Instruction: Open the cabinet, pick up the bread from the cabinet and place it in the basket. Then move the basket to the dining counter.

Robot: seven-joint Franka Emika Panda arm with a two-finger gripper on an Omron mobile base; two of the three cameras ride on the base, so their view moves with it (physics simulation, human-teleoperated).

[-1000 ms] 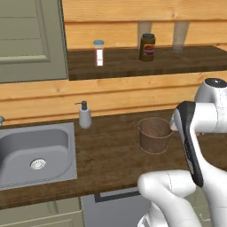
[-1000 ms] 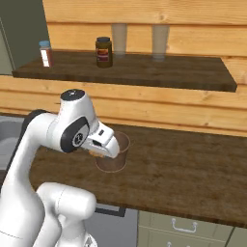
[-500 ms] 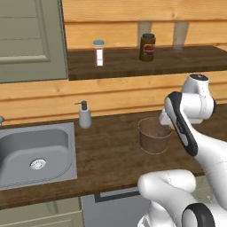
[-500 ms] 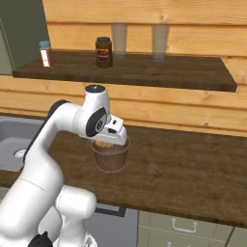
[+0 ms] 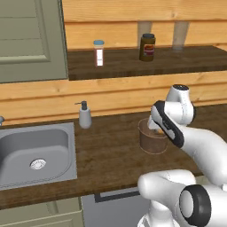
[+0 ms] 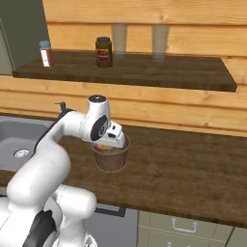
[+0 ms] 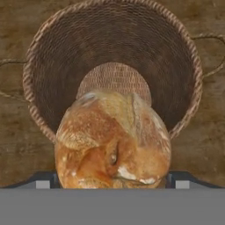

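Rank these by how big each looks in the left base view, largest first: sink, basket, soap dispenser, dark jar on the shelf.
1. Sink, by far the largest.
2. Basket, though the arm hides part of it.
3. Soap dispenser and dark jar look about alike; the jar stands farther back, so I won't rank them.

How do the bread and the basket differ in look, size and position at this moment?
The bread is a crusty, cracked, golden-brown rounded lump; the basket is dull brown wickerwork, hollow and open-topped. The bread is clearly narrower than the basket's rim. The basket stands upright on the dark wooden counter, while the bread sits between the gripper fingers above the basket's opening. Both are round and brownish.
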